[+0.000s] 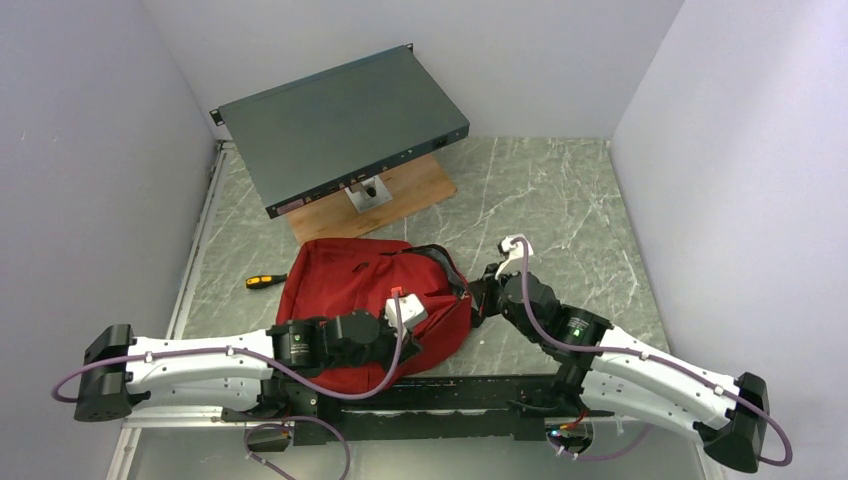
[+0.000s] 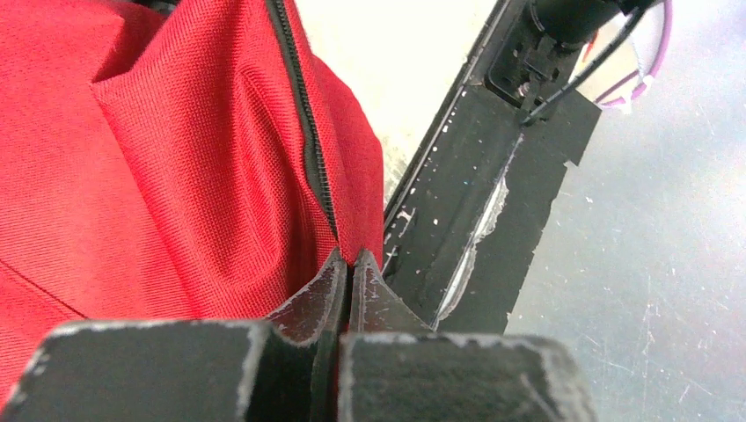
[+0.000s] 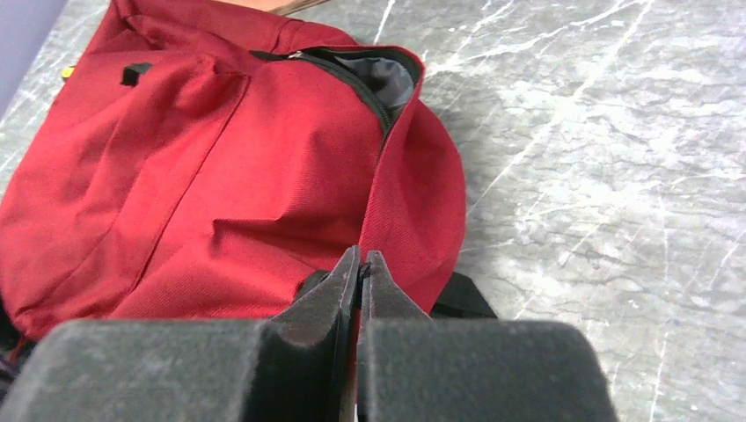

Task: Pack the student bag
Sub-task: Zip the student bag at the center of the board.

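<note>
The student bag (image 1: 350, 290) lies flat on the marble table, dark red, with its black zipper partly undone along the right side. In the right wrist view the bag (image 3: 220, 176) shows a gap with grey lining (image 3: 383, 75). My left gripper (image 1: 428, 322) is at the bag's near right corner, and in the left wrist view the gripper (image 2: 350, 257) is shut on a fold of the bag's red fabric (image 2: 176, 176) just below the zipper (image 2: 303, 132). My right gripper (image 1: 482, 296) sits at the bag's right edge. Seen from its wrist, the right gripper (image 3: 362, 255) is shut on the red rim.
A dark-grey rack unit (image 1: 340, 125) rests tilted on a wooden board (image 1: 405, 195) at the back. A yellow-handled screwdriver (image 1: 265, 281) lies left of the bag. The black mounting rail (image 2: 493, 202) runs along the near edge. White walls close in on three sides.
</note>
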{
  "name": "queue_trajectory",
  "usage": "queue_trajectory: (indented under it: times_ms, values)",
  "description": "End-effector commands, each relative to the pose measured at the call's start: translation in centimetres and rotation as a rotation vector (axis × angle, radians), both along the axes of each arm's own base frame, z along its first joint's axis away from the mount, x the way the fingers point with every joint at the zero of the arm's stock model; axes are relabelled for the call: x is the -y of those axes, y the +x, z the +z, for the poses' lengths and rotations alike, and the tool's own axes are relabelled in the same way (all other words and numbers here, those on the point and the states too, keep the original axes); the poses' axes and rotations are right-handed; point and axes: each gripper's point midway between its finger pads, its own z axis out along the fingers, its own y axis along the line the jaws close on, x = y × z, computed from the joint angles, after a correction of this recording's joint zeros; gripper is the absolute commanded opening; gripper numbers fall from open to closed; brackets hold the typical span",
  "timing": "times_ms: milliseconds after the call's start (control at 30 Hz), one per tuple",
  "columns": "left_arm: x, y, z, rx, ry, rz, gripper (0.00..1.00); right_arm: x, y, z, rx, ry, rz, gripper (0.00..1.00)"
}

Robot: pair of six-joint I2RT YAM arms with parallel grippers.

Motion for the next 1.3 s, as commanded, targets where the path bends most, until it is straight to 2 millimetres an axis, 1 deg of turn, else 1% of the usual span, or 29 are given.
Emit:
queue_trajectory:
  times_ms: [0,133,200,300,433,467,533,567,600,667,700,733,800,867,900,933,1000,1100,1167,1267]
  values:
    - [-0.9,-4.0,-2.3,-0.086,0.064,-0.185,0.0,3.9,3.6,1.6,0.095,-0.097,-0.163,0.0]
    - [0.2,-5.7,-2.0,-0.117,0.038,-0.297,0.0,2.7,4.6,3.1,0.164,-0.098,-0.08,0.0]
    - [0.9,-6.5,-1.7,-0.129,0.022,-0.355,0.0,2.4,5.3,3.9,0.186,-0.117,-0.074,0.0]
    - [1.8,-7.5,-1.9,-0.153,0.027,-0.425,0.0,2.3,6.8,4.3,0.218,-0.154,-0.07,0.0]
    - [2.4,-8.3,-2.3,-0.178,0.044,-0.478,0.0,2.7,9.2,4.2,0.196,-0.13,-0.076,0.0]
    - [2.5,-8.4,-2.2,-0.178,0.041,-0.488,0.0,2.5,9.4,4.0,0.183,-0.119,-0.059,0.0]
    - [2.7,-8.5,-2.0,-0.182,0.04,-0.492,0.0,1.4,9.6,4.7,0.202,-0.08,-0.007,0.0]
    - [2.9,-8.3,-1.9,-0.175,0.044,-0.485,0.01,0.8,9.5,4.9,0.204,-0.072,0.03,0.0]
    - [3.0,-7.9,-1.7,-0.167,0.049,-0.473,0.08,0.1,9.3,4.9,0.199,-0.064,0.064,0.0]
    - [3.5,-7.5,-0.9,-0.149,0.046,-0.47,0.14,-1.1,8.5,5.0,0.201,-0.044,0.145,0.0]
    - [3.8,-7.1,-0.3,-0.142,0.041,-0.467,0.2,-1.4,8.2,5.1,0.204,-0.033,0.172,0.0]
    - [4.0,-6.6,0.2,-0.139,0.036,-0.454,0.28,-1.7,7.9,5.1,0.208,-0.023,0.191,0.0]
    - [4.3,-5.1,1.4,-0.14,0.017,-0.416,0.49,-1.9,7.6,5.2,0.206,-0.011,0.207,0.0]
    - [4.5,-3.4,2.7,-0.135,0.001,-0.366,0.64,-2.2,7.1,5.4,0.2,0.004,0.232,0.0]
    - [4.6,-2.3,3.6,-0.122,-0.012,-0.334,0.67,-2.5,6.6,5.6,0.198,0.013,0.259,0.0]
    - [4.7,-1.5,4.6,-0.105,-0.032,-0.311,0.69,-2.7,6.2,5.7,0.199,0.023,0.286,0.0]
    - [4.7,0.9,6.7,-0.073,-0.079,-0.232,0.71,-3.2,5.5,6.1,0.199,0.044,0.327,0.0]
    - [4.2,4.6,9.4,-0.023,-0.134,-0.078,0.73,-3.2,5.2,6.3,0.168,0.09,0.306,0.0]
    - [3.5,7.4,10.5,0.019,-0.16,0.049,0.74,-3.3,5.2,6.2,0.13,0.128,0.284,0.0]
    - [2.9,10.2,11.2,0.054,-0.22,0.164,0.77,-3.5,5.2,6.5,0.054,0.194,0.238,0.0]
